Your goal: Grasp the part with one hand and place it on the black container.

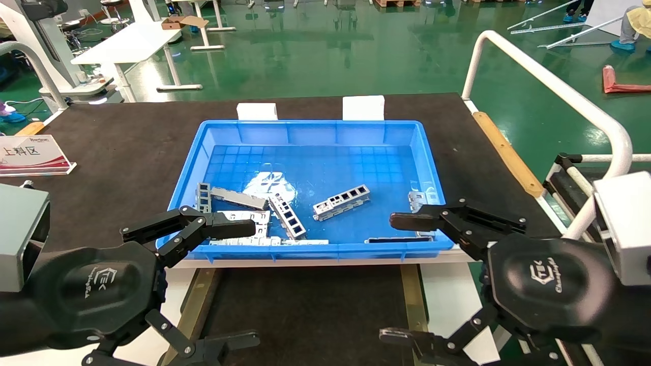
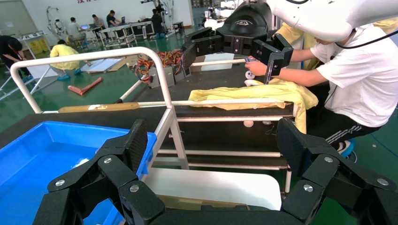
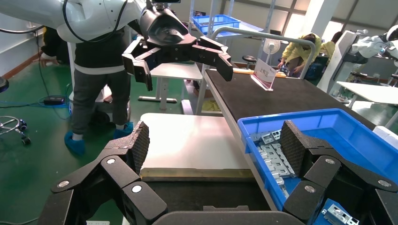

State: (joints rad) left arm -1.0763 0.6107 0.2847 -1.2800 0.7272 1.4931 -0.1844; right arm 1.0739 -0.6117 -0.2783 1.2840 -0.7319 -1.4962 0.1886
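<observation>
One part (image 1: 341, 202) lies loose mid-floor in the blue crate (image 1: 430, 168), apart from the piled strips (image 1: 244, 216), so easiest to reach. Flanking the crate's near corners, left gripper (image 1: 213, 284) and right gripper (image 1: 407, 277): both spread wide, empty, poised above the black container (image 1: 305, 310).

My left claw (image 1: 203, 284) hangs wide open, empty, its two black fingers spread far apart, one fingertip (image 1: 239, 229) ahead of the palm and the other trailing back toward my body. My right claw (image 1: 402, 279) mirrors it on the other side, equally wide open and empty, one fingertip (image 1: 402, 221) forward, the other low and near me. Both palms face inward toward each other, wrists level, arms reaching forward from either side. From each wrist camera I see its own fingers (image 2: 131, 145) (image 3: 138, 143) parted, and the opposite claw farther off, likewise spread.
</observation>
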